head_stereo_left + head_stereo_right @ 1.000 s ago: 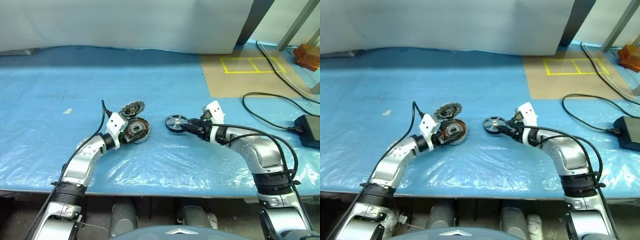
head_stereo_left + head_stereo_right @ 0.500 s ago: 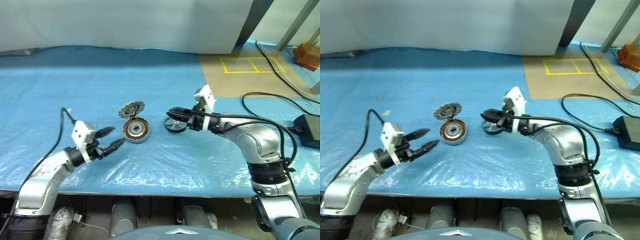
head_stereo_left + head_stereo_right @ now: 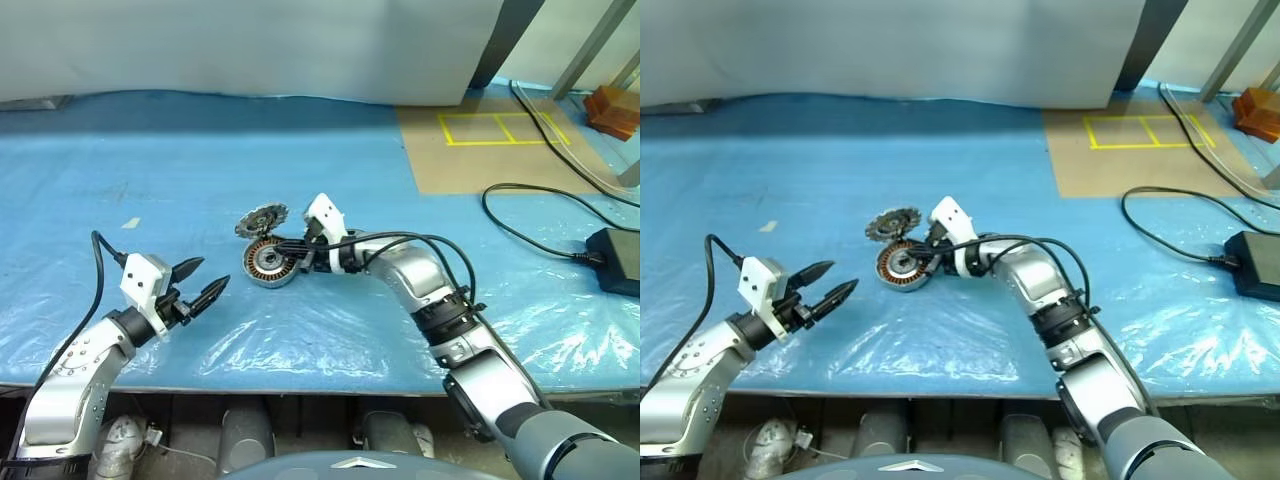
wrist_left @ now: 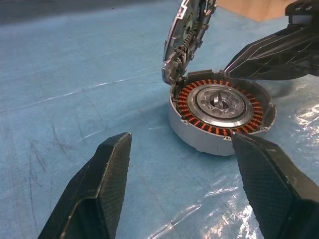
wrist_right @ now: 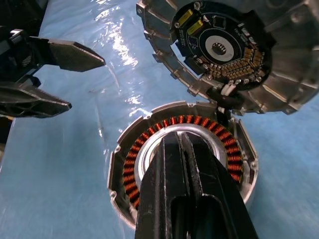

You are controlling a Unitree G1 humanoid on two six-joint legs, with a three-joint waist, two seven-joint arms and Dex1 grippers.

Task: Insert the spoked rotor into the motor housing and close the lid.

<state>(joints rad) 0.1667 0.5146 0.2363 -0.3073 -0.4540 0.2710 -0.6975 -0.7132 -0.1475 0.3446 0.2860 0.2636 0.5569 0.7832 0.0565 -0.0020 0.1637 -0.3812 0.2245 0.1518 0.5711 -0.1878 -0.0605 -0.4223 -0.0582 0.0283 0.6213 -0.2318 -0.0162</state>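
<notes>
Copper windings are lying bare in the motor housing mid-desk, its lid tilting up at the far rim. The right pincer, fingers together, is hovering over it (whether gripping the spoked rotor, unclear), while the left pincer is gaping nearby. Insertion is likely pending, needing centring over the hub.

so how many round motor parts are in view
2: the motor housing flat on the blue sheet, the lid tilted up behind it. A rotor may be hidden at the right gripper.
</notes>
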